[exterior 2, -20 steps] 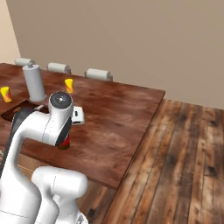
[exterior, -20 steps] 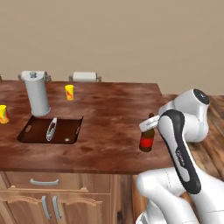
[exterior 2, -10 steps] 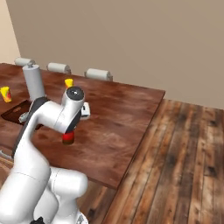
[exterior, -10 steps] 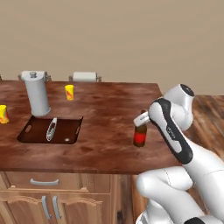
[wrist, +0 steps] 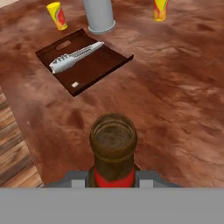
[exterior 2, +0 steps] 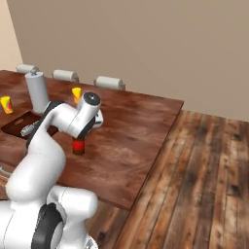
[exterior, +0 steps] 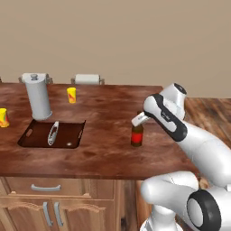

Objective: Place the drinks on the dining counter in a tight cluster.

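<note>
Pincer [exterior: 136, 121] clamping onto brown bottle [exterior: 136, 134] at its neck, jaws clenched on both sides just above red label; in hand view, bottle mouth [wrist: 113, 139] sitting dead centre between grey pads [wrist: 76, 178].

Bottle standing upright on dining counter [exterior: 103, 153], or hovering just over it; hard to tell if base is touching wood. Sitting toward counter's 3 o'clock side in left base view, well apart from dark tray [exterior: 53, 134] at 9 o'clock.

Risks, going left to right:
- Yellow cup [exterior: 3, 117] at far 9 o'clock edge & grey canister [exterior: 38, 96] behind tray at 10 o'clock: not in the way now, likely mattering only if arm is swinging wide.
- Tray w/ silver hand tool lying inside: bottle tipping in if carried over it and let go early.
- Second yellow cup [exterior: 71, 95] at 11 o'clock: could be clipped by elbow on a long reach.
- Bottle itself: narrow base, grip high on neck, so releasing while tilted or still airborne probably toppling it. Dragging it sideways across wood likely doing same.
- Near counter edge at 6 o'clock: not much margin if bottle is rolling.

Arm pose: rising from 5 o'clock, forearm reaching up and over toward 10 o'clock, wrist bending down, hand approaching bottle from the side and above. In right base view, bottle [exterior 2: 78, 145] hanging under white wrist.
</note>
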Tool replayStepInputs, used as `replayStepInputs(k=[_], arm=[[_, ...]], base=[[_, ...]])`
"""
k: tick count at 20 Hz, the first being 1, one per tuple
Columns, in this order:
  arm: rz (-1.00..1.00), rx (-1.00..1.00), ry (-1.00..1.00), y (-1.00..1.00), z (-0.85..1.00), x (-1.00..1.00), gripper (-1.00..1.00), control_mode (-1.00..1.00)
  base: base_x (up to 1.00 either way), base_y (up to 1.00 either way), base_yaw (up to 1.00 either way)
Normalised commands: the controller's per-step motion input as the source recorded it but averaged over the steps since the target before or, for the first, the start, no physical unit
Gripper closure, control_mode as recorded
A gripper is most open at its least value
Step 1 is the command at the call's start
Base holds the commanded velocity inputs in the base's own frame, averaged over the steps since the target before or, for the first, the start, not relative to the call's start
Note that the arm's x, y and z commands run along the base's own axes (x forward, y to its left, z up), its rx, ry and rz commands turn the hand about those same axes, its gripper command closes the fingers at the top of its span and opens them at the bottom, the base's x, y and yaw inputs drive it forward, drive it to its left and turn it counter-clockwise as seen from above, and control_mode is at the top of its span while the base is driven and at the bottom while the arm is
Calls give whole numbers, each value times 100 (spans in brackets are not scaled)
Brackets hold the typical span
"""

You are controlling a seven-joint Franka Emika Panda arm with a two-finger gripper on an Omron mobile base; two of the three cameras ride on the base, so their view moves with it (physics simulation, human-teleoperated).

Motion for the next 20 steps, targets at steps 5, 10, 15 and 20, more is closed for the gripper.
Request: replayStepInputs(k=[5, 10, 15, 20], arm=[[9, 0, -8, 19, -21, 35, 100, -100], [6, 0, -14, 17, -18, 27, 100, -100], [4, 0, -12, 16, -19, 25, 100, -100], [3, 0, -9, 18, -22, 16, 100, -100]], base=[[0, 0, 0], [0, 0, 0], [0, 0, 0], [0, 0, 0]])
